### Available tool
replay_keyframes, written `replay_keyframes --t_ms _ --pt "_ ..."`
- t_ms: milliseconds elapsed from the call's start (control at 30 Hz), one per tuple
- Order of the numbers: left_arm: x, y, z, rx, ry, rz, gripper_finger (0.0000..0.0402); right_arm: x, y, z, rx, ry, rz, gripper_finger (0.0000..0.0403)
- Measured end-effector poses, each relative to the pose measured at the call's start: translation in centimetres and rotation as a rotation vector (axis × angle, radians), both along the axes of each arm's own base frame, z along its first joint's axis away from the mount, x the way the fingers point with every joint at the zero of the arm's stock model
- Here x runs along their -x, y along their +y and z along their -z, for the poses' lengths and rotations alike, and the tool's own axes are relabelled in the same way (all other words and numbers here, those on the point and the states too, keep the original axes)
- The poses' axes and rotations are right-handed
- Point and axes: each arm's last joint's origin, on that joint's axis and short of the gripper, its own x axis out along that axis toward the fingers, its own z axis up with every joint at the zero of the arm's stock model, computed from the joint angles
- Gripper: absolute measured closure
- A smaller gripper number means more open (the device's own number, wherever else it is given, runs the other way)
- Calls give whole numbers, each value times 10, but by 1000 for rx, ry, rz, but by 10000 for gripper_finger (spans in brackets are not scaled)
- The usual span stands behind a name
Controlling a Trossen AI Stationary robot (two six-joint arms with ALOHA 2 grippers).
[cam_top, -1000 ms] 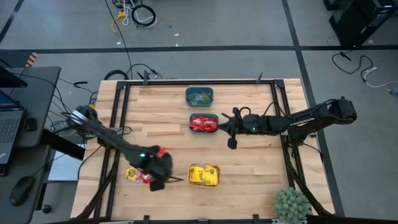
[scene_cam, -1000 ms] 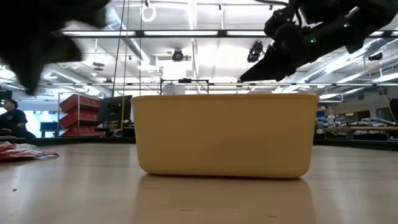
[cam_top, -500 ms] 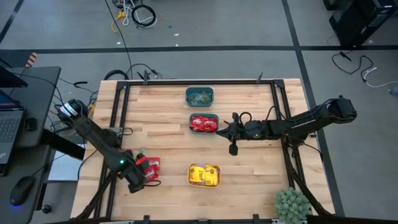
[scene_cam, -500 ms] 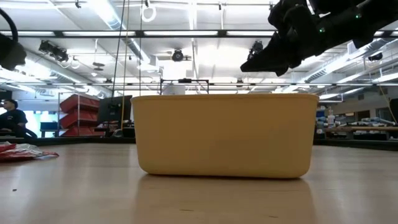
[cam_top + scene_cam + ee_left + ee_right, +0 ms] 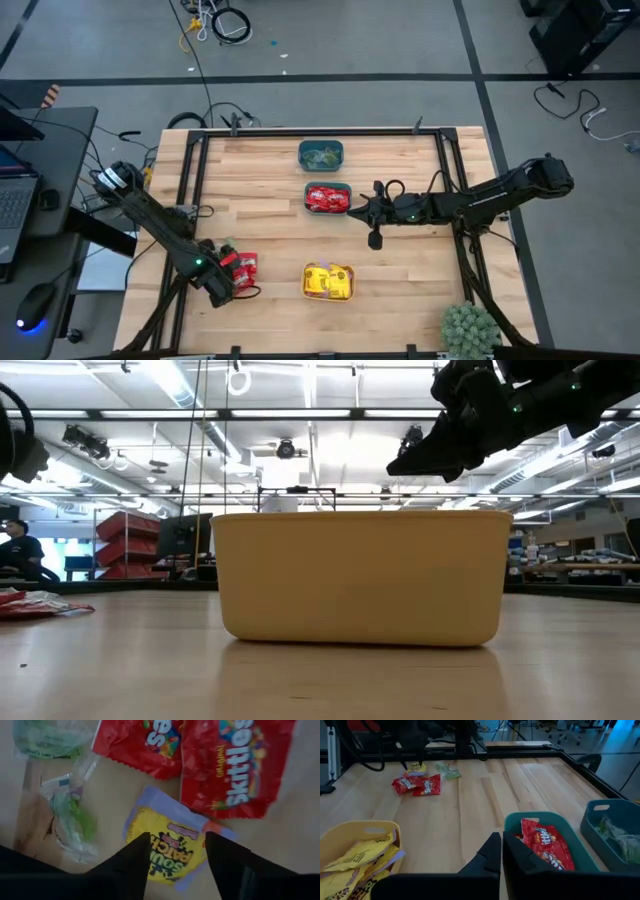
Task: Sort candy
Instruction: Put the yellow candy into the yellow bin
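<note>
Loose candy lies on the table near its left front. In the left wrist view it is a yellow packet [image 5: 167,851], two red packets [image 5: 232,765] and pale green ones [image 5: 67,815]. My left gripper [image 5: 177,836] [image 5: 228,288] hovers open over the yellow packet, one finger on each side. A yellow bin [image 5: 328,282] holds yellow packets, a teal bin [image 5: 328,198] holds red ones, and a far teal bin [image 5: 320,154] holds green ones. My right gripper [image 5: 501,840] [image 5: 375,238] is shut and holds nothing, beside the teal bin of red packets.
The yellow bin [image 5: 355,575] fills the middle of the low view, with red packets [image 5: 30,603] lying at the far left. A potted plant [image 5: 470,328] stands at the table's near right corner. Bare wood lies between the bins and the table's right edge.
My left arm has swung away from beside the yellow bin toward the table's left edge. It now stands over the loose candy pile, and the red packets there show beside it. It has kept nearly still over the last half second.
</note>
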Motion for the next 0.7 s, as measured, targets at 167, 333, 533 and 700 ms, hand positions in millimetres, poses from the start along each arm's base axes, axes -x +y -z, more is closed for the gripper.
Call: replay_keyframes --t_ms 167,333,533,700 --pt "-3 -3 14 -53 53 0 198 0 0 1 1 6 0 398" --pt "-5 -5 24 -87 92 8 199 0 0 1 2 7 -1 395" --pt "-7 -8 22 -75 95 30 239 0 0 1 3 8 -1 400" --pt "-13 -13 12 -49 76 65 321 0 0 1 3 8 -1 402"
